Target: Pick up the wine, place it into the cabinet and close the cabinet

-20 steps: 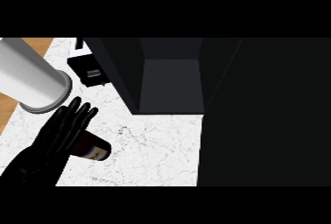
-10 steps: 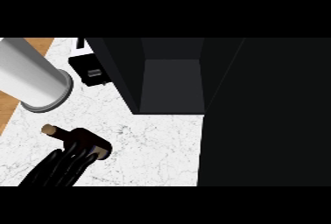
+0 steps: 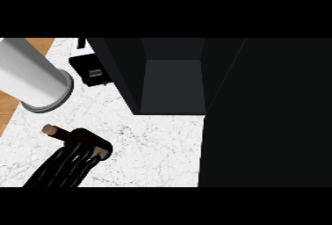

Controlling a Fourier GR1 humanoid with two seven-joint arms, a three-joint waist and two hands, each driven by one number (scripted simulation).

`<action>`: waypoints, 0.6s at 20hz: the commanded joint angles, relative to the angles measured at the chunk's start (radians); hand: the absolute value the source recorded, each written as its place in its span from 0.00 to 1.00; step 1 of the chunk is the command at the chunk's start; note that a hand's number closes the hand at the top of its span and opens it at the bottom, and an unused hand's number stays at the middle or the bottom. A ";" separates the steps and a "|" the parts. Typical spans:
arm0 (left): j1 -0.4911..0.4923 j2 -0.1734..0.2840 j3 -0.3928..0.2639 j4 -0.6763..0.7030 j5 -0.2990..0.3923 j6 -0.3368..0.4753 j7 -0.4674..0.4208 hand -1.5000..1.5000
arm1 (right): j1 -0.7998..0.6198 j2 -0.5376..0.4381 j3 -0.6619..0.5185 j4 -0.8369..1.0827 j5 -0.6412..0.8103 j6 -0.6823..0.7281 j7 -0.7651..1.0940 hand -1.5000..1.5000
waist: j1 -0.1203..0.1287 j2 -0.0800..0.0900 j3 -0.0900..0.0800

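Head view — wine (image 3: 76, 136) under left hand (image 3: 68, 164)

A white marble counter (image 3: 156, 145) carries a dark wine bottle (image 3: 81, 137) and a black cabinet (image 3: 172, 79).

Even, bright light falls on the white marble counter (image 3: 149, 145) without glare; the open cabinet (image 3: 172, 83) interior and right side stay deeply dark.

The left hand (image 3: 65, 165) lies over the wine (image 3: 77, 138) on the counter (image 3: 156, 145), beside the open cabinet (image 3: 172, 83).
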 commanded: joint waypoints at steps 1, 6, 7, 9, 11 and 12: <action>0.037 0.026 0.023 -0.261 0.114 0.057 0.090 0.00 | -0.057 0.004 0.012 -0.048 0.013 -0.027 0.055 0.00 | 0.010 -0.001 0.000; -0.028 0.025 0.079 -0.225 0.120 0.104 0.120 0.00 | -0.030 0.006 0.041 -0.091 0.044 -0.041 0.095 0.00 | -0.002 0.000 0.000; 0.045 0.046 0.134 -0.231 0.165 0.047 0.075 0.00 | -0.030 -0.004 0.004 -0.101 0.017 -0.040 0.093 0.00 | 0.008 -0.003 -0.001; -0.003 0.028 0.120 -0.198 0.113 0.078 0.092 0.00 | -0.080 0.001 -0.003 -0.089 0.020 -0.070 0.140 0.00 | 0.002 0.000 0.000; -0.026 0.065 0.215 -0.221 0.212 0.107 0.136 0.00 | -0.045 -0.009 -0.002 -0.117 0.010 -0.053 0.123 0.00 | -0.001 -0.002 0.000; 0.004 0.060 0.228 -0.158 0.199 0.041 0.079 0.00 | -0.042 -0.021 0.010 -0.168 0.012 -0.060 0.178 0.00 | 0.000 -0.002 -0.001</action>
